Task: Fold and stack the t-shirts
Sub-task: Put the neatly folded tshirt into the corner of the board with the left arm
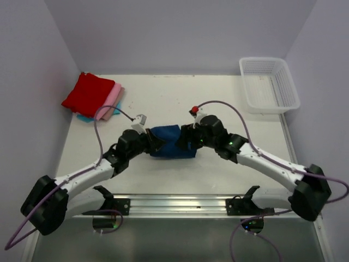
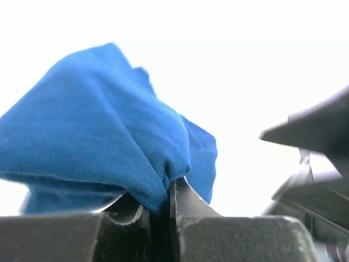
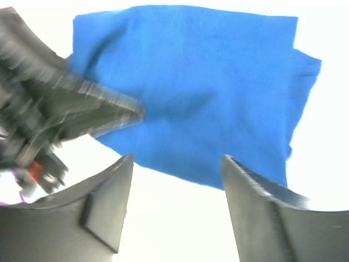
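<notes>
**Claw state.** The left gripper [image 2: 170,190] is pinched closed on a fold of the navy blue t-shirt [image 1: 170,140]. In its wrist view the cloth bunches up out of the narrow slit between the two fingers. The right gripper [image 3: 177,162] stands wide, with nothing between its fingers [image 3: 112,202]. The shirt's near edge lies just beyond the fingertips, apart from them.

**Position.** In the top view the navy shirt sits at the centre of the table [image 1: 163,98] as a compact folded bundle. The left claw is at its left end and the right claw at its right end, so the shirt lies between the two.

**Orientation.** The bundle is roughly rectangular. Its long axis runs left to right across the frame, in line with the two claws. Which end is collar and which is hem cannot be told.

**Other items.** A folded red t-shirt [image 1: 87,94] lies in the upper left of the frame on top of a pink t-shirt [image 1: 113,101]. A sliver of a teal t-shirt [image 1: 83,116] shows beneath them. This stack is well apart from the navy shirt. A white mesh basket [image 1: 270,108] stands at the upper right.

**Limits of view.**
- Both wrist housings cover the shirt's ends in the top view.
- The backgrounds of both wrist views are blown out to white.
- The opposite arm is blurred in the right wrist view.
</notes>
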{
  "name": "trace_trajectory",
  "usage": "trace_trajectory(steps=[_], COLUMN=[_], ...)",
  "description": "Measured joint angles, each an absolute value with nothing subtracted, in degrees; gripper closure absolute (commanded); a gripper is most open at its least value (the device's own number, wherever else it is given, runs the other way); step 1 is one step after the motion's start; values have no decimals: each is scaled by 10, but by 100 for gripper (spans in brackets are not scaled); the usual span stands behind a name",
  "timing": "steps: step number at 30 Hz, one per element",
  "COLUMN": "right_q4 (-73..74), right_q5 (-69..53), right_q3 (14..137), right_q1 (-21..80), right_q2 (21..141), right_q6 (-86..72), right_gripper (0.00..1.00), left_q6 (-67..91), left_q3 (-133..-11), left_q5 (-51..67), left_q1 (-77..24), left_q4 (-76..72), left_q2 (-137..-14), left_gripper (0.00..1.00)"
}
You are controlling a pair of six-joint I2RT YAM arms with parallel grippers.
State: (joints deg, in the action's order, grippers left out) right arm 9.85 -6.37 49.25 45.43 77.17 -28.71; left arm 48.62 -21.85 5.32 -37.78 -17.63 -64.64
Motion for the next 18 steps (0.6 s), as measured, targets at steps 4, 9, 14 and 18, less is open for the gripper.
trace_trajectory(steps=[4, 9, 14, 18], right_q4=[137, 183, 231, 266], right_q5=[-7, 32, 43, 49], right_q3=[521, 531, 482, 447], right_q1=[454, 454, 454, 454], right_q2=[610, 543, 536, 528], right_q6=[-265, -248, -248, -248], right_gripper=[27, 27, 29, 30], left_q6=[415, 337, 318, 294], left_q3=[-327, -454, -533, -650], left_q5=[49, 50, 86, 96], left_q1=[-285, -136, -2, 64], left_q4=[-101, -55, -54, -28], left_q2=[-601, -643, -735, -845], left_gripper=[100, 100, 100, 100])
